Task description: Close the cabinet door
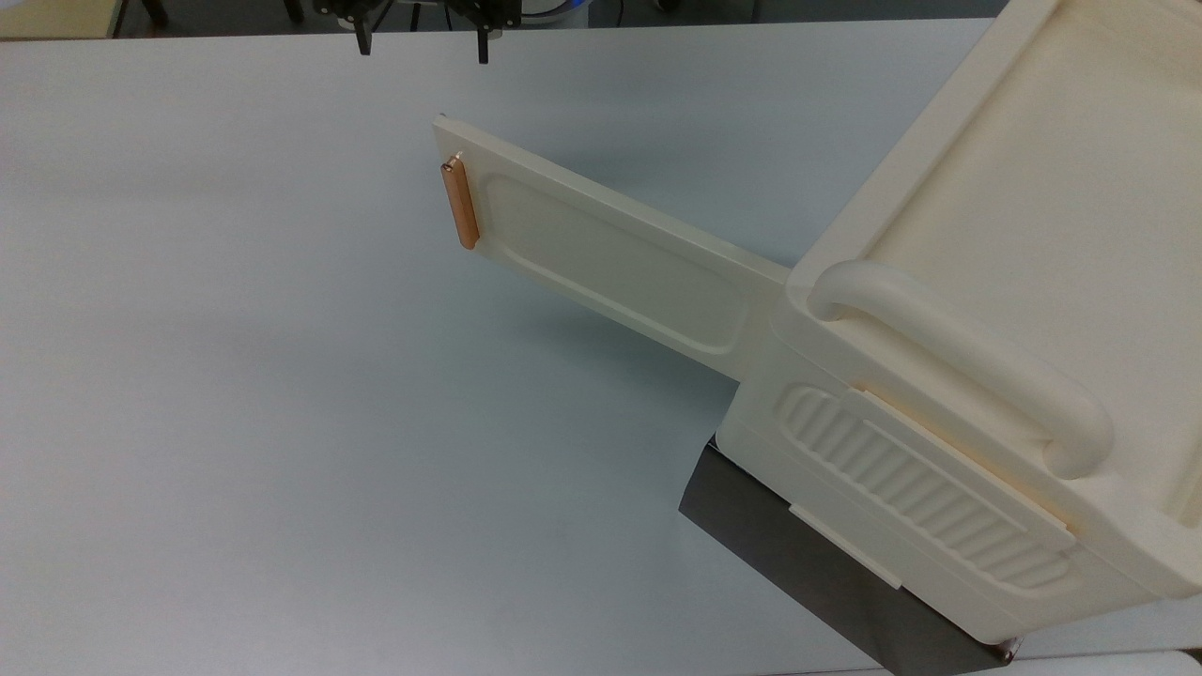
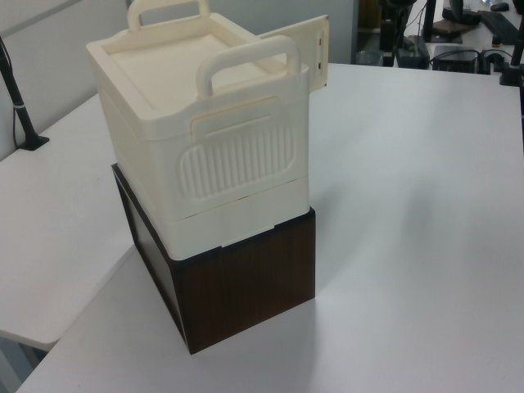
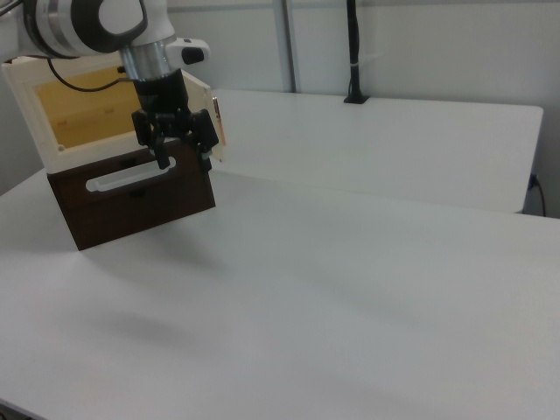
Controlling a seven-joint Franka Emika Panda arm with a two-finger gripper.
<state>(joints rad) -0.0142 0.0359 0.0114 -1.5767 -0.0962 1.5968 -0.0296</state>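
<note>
The long flat cream plastic cabinet door [image 1: 610, 268] stands swung wide open, hinged at the corner of the boxy cream plastic cabinet [image 1: 1033, 188] and reaching out over the pale grey matte surface [image 1: 282, 422] toward the top view's left. Its face is smooth, with a shallow recessed rounded-rectangle centre, and a slim copper-orange bar handle [image 1: 460, 204] with a metallic sheen sits upright at its free end. The cabinet's near side carries a ribbed cream panel [image 1: 930, 488] with fine parallel grooves, and a thick rounded cream loop handle [image 1: 958, 357] arches above that side; in the left view a second such loop [image 2: 168, 10] rises at the far edge of the flat, rimmed top. The cabinet rests on a dark brown wood-grain box [image 2: 237, 286], rectangular with sharp edges; in the right view a white slot-shaped handle [image 3: 131, 177] lies across one of its faces. The black two-finger claw [image 3: 182, 154] hangs from the white, rounded robot arm [image 3: 96, 22], its thin fingers spread apart and holding nothing; in the right view it appears in front of the door's free end, and in the top view its fingertips [image 1: 362, 42] hang at the far edge of the surface, apart from the door.
</note>
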